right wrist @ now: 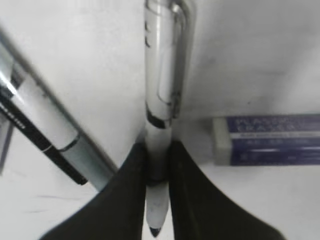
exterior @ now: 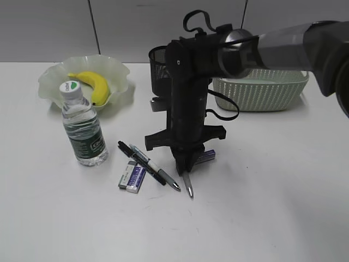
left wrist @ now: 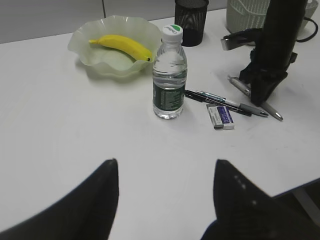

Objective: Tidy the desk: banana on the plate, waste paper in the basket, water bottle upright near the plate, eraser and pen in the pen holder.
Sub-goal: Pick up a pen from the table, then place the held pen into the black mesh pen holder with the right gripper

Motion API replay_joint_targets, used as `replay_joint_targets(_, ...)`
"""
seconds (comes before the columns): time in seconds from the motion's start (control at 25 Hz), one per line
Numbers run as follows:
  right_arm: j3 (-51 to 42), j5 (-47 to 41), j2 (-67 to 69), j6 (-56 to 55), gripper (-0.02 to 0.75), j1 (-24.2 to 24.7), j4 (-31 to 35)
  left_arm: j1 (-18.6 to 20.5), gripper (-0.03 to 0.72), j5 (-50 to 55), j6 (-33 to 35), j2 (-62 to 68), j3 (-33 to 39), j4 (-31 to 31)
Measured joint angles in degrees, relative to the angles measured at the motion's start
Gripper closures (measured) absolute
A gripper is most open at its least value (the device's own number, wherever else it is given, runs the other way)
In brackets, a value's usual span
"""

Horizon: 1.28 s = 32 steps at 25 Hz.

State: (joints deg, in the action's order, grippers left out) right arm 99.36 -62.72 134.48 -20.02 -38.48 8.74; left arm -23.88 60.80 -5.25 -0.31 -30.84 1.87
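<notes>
- Down at mid-desk (exterior: 262, 207), right gripper (exterior: 187, 165) pointing straight at the tabletop, fingers (right wrist: 192, 200) pinched on a silver pen (right wrist: 160, 115) near its tip.
- High above the near edge, left gripper (left wrist: 165, 200) hovering with jaws apart, holding nothing.
- Beside the silver pen, two more pens (exterior: 147, 164) lying side by side, a boxed eraser (exterior: 132, 177) touching them; a second eraser (right wrist: 270, 140) just right of the clamped pen.
- Back left, banana (exterior: 95, 84) lying in the plate (exterior: 117, 68).
- In front of the plate, bottle (exterior: 82, 128) upright, cap on.
- Behind the right arm, holder (exterior: 159, 68); right of it, basket (exterior: 262, 93).
</notes>
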Motion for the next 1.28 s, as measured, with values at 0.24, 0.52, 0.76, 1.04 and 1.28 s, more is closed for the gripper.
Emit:
replay_joint_targets(0.24, 5.96, -3.43, -3.96, 0.22, 0.629, 0.11, -6.05, 0.0, 0.241, 0.0, 0.0, 0.0, 0.0, 0.0)
replay_joint_targets(0.52, 13.07, 6.89, -11.74, 0.24, 0.629, 0.11, -14.31, 0.0, 0.241, 0.0, 0.0, 0.0, 0.0, 0.0)
replay_joint_targets(0.76, 13.73, 26.56, -11.49, 0.24, 0.629, 0.58, -25.64, 0.0, 0.241, 0.0, 0.0, 0.0, 0.0, 0.0)
replay_joint_targets(1.04, 13.73, 49.74, -5.81, 0.29, 0.629, 4.92, -30.38, 0.0, 0.252, 0.0, 0.0, 0.0, 0.0, 0.0)
replay_joint_targets(1.28, 13.73, 57.37, 0.78, 0.29, 0.629, 8.04, -29.52, 0.0, 0.252, 0.0, 0.0, 0.0, 0.0, 0.0)
